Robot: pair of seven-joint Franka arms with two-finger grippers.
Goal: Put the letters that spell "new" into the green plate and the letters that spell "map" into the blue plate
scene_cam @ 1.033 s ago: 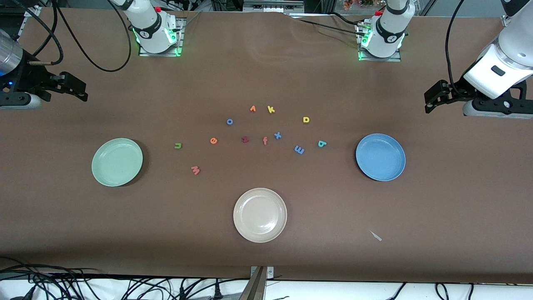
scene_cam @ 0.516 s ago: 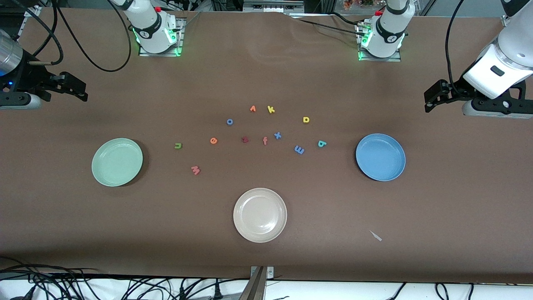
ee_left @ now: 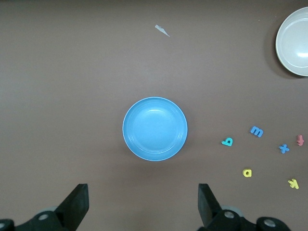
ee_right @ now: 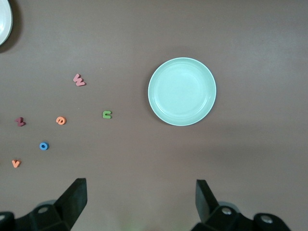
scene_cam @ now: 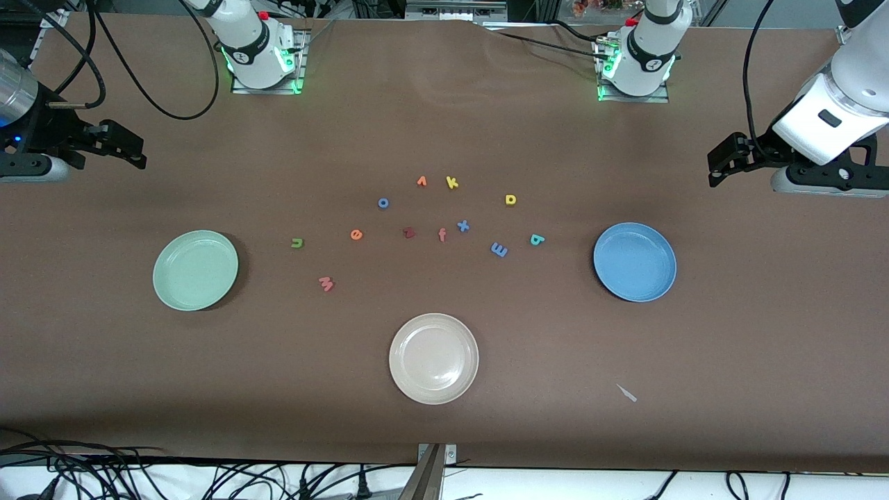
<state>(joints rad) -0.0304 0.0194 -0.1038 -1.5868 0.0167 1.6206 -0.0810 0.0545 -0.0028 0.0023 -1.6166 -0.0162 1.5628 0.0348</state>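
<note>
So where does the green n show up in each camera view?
Front view: the olive-green n lies on the table between the green plate and the orange e.
Left wrist view: not in it.
Right wrist view: the n lies beside the green plate.
Shared landmark: the green plate.

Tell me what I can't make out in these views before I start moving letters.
- Beige plate: cut by the edge in both wrist views; whole only in the front view.
- Dark red letter: too small in the front view to read its shape.
- Left gripper and right gripper: both open, only fingertips inside the wrist frames.
- White scrap near the front camera: too small to identify.
</note>
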